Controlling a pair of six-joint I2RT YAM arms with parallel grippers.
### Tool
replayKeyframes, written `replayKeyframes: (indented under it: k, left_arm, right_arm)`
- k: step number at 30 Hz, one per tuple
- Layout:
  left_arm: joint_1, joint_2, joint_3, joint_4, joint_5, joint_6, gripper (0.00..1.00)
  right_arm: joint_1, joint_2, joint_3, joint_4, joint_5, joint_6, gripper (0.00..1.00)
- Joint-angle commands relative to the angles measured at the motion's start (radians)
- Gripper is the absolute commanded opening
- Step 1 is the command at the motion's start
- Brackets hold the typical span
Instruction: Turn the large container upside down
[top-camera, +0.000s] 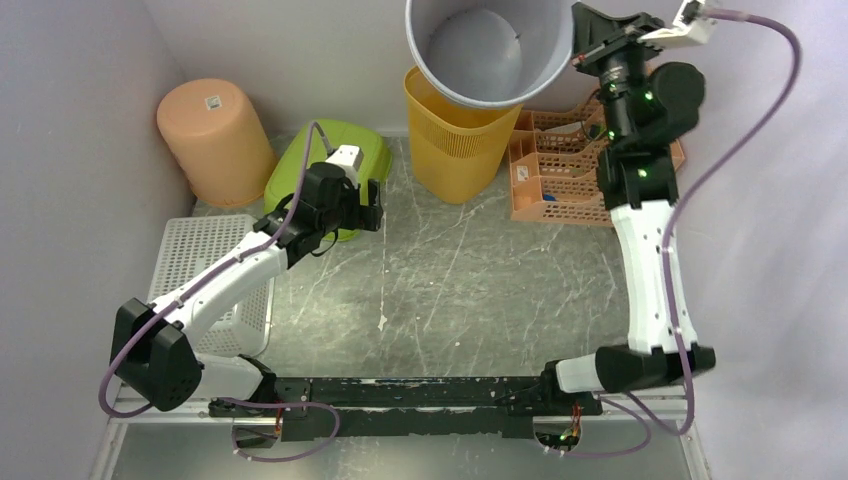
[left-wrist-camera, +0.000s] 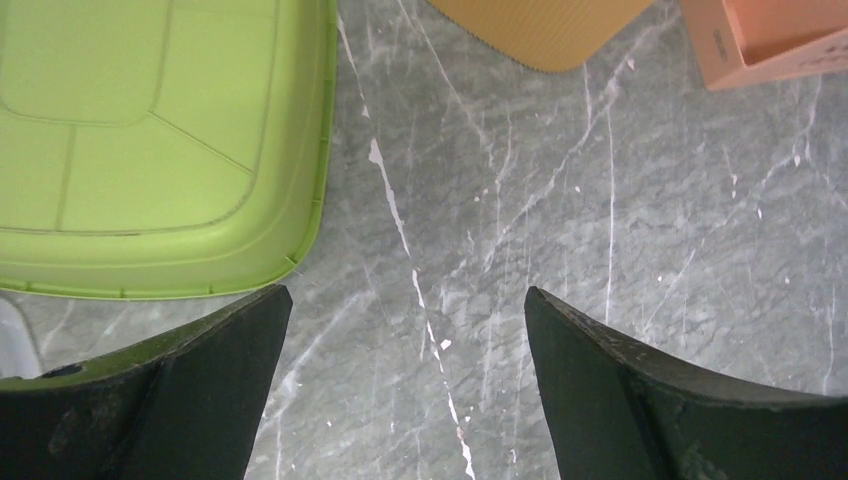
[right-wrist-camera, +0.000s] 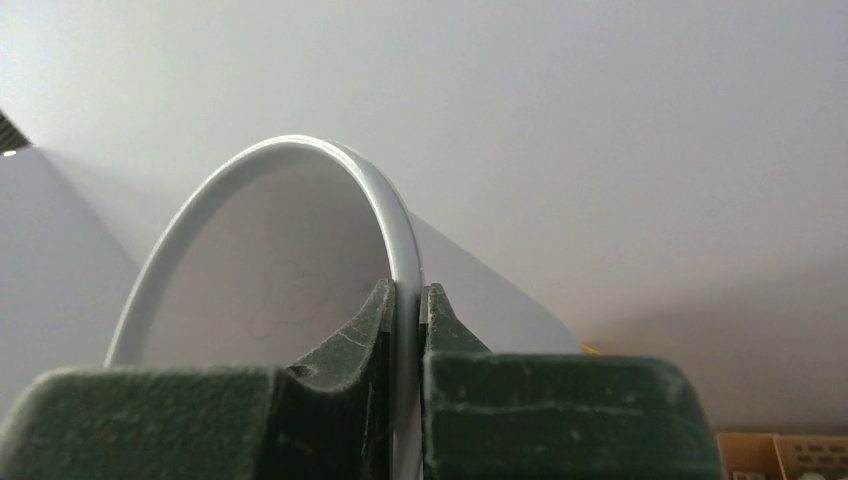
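Right gripper (top-camera: 577, 58) is up high, jaws clamped narrow on the rim of the large container (top-camera: 488, 50). The wrist view confirms it: one finger inside the wall, one outside, the thin grey lip pinched between them at the right gripper (right-wrist-camera: 407, 300), and the rim of the large container (right-wrist-camera: 290, 150) arches up and away from the fingertips.

The container hangs out to that gripper's left, clear of the table (top-camera: 450, 280). Its open mouth faces toward the overhead camera, and you can look straight inside to the base. The long axis from mouth to base runs toward the back wall, tipped far over, so it lies nearly on its side.

Beneath the held container stands the yellow basket (top-camera: 458, 150). The orange crate (top-camera: 550, 185) lies below the right gripper.

Over on the other side, the left gripper (top-camera: 372, 207) is low and spread wide, holding nothing. Its wrist view shows bare marble between the fingers of the left gripper (left-wrist-camera: 406, 292), with the green basin (left-wrist-camera: 150, 130) just to its left.
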Motion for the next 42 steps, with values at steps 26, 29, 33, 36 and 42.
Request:
replayKeyframes:
  k: [26, 29, 33, 36, 42]
  left_arm:
    - [0.021, -0.110, 0.369, -0.353, -0.332, 0.018, 0.99]
    - [0.021, -0.117, 0.368, -0.352, -0.332, 0.015, 1.00]
    - [0.022, -0.124, 0.366, -0.357, -0.328, 0.009, 1.00]
    - [0.021, -0.127, 0.359, -0.357, -0.324, 0.006, 1.00]
    - [0.021, -0.125, 0.339, -0.358, -0.332, 0.018, 1.00]
  right_arm:
    - [0.021, -0.604, -0.795, -0.297, -0.240, 0.061, 0.00]
    - [0.022, -0.602, -0.816, -0.325, -0.271, 0.050, 0.00]
    - [0.024, -0.559, -0.815, -0.368, -0.302, 0.035, 0.00]
    - [0.024, -0.539, -0.850, -0.384, -0.290, 0.020, 0.00]
    - [0.026, -0.541, -0.840, -0.449, -0.208, -0.047, 0.45]
